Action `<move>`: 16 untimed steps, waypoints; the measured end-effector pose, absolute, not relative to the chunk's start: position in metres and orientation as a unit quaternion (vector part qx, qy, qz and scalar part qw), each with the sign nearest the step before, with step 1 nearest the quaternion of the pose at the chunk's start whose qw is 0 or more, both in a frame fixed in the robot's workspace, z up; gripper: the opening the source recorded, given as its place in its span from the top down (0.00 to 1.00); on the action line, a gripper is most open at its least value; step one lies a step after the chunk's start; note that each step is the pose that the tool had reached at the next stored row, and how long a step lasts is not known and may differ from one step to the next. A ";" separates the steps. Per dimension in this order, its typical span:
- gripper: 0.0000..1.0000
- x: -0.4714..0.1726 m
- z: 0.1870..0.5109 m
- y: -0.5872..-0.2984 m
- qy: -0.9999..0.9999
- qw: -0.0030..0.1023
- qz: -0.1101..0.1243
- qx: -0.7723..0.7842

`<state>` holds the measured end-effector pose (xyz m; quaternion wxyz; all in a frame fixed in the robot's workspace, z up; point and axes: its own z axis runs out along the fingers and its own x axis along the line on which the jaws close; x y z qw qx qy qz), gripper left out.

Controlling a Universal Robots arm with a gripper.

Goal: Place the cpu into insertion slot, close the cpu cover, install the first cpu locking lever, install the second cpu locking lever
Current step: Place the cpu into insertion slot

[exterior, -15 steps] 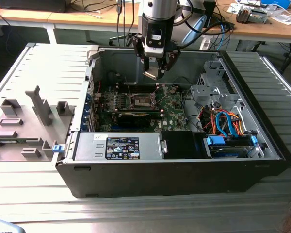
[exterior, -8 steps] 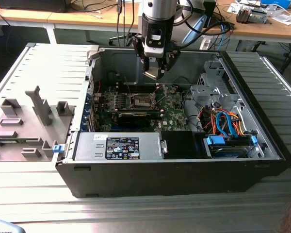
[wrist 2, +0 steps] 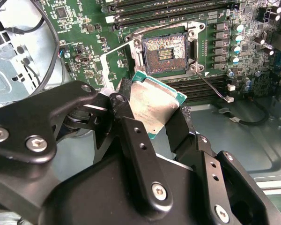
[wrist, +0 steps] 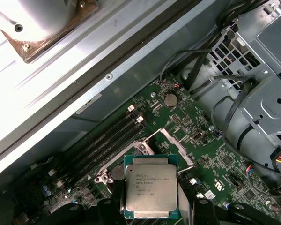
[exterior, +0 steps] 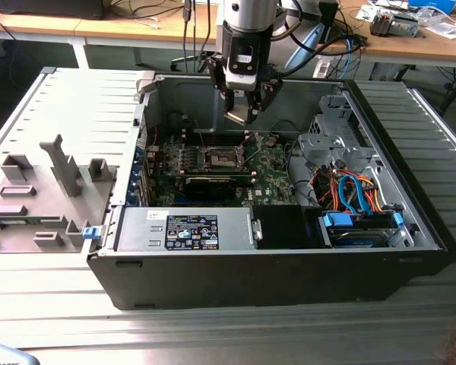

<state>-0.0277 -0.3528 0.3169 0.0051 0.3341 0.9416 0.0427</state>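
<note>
In the second wrist view we saw the gripper point(wrist 2: 150, 117) holding the cpu point(wrist 2: 155, 104) by two opposite edges. In the exterior view the insertion slot point(exterior: 222, 158) lay near the frame's centre, below the gripper and apart from it. The cpu was nearly square, and its edges seemed turned against the slot's.

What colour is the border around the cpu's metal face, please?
Green; the cpu shows best in the first wrist view.

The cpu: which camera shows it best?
The first wrist view: the cpu faces the camera squarely, its whole metal face visible. The second wrist view shows it slanted, gripped by the hand, partly hidden. In the exterior view it is a tiny square under the arm.
</note>
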 end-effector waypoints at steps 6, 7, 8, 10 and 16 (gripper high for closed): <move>0.46 -0.028 0.317 -0.353 0.941 0.005 0.043 0.336; 0.46 -0.028 0.317 -0.353 0.941 0.005 0.043 0.336; 0.46 -0.028 0.317 -0.353 0.941 0.005 0.043 0.337; 0.46 -0.028 0.317 -0.353 0.940 0.005 0.043 0.337; 0.46 -0.028 0.316 -0.353 0.940 0.005 0.043 0.339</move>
